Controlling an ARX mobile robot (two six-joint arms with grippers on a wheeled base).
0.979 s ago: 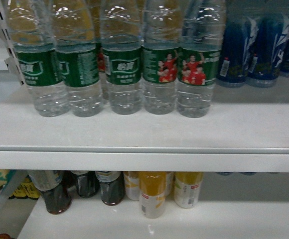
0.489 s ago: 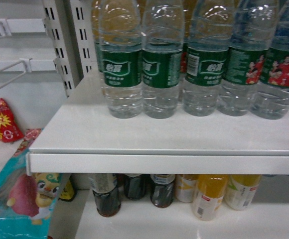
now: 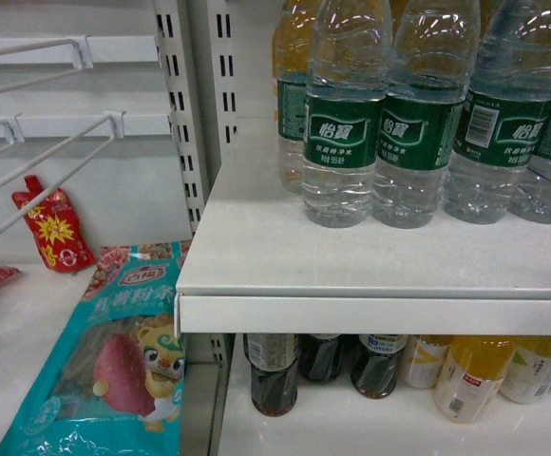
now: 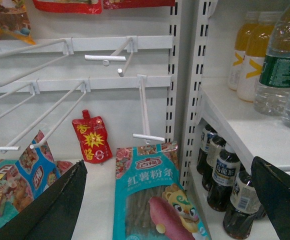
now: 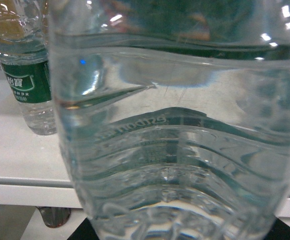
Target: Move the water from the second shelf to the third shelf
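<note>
Far left, a red pouch (image 3: 52, 229) stands; in front lies a teal snack bag (image 3: 114, 361) reading 红薯粉条. My left hand (image 4: 170, 200) is spread open, holding nothing. Green-labelled 怡寶 water bottles (image 3: 344, 123) stand on the white shelf (image 3: 370, 309), dark bottles (image 3: 274, 372) beneath. One water bottle (image 5: 175, 135) fills my right wrist view; my right hand's grip I cannot tell.

Water bottle (image 5: 175, 130) fills the right wrist view: clear ribbed plastic, upright, green label band across its upper part, reversed lettering showing through the liquid. Its base sits at the bottom edge of that view, in front of the white shelf (image 5: 20, 155) edge; whether it touches the shelf can't be told. Cap not visible. Behind it to the left, another water bottle (image 5: 22, 65) with the same green label stands upright on that shelf.
</note>
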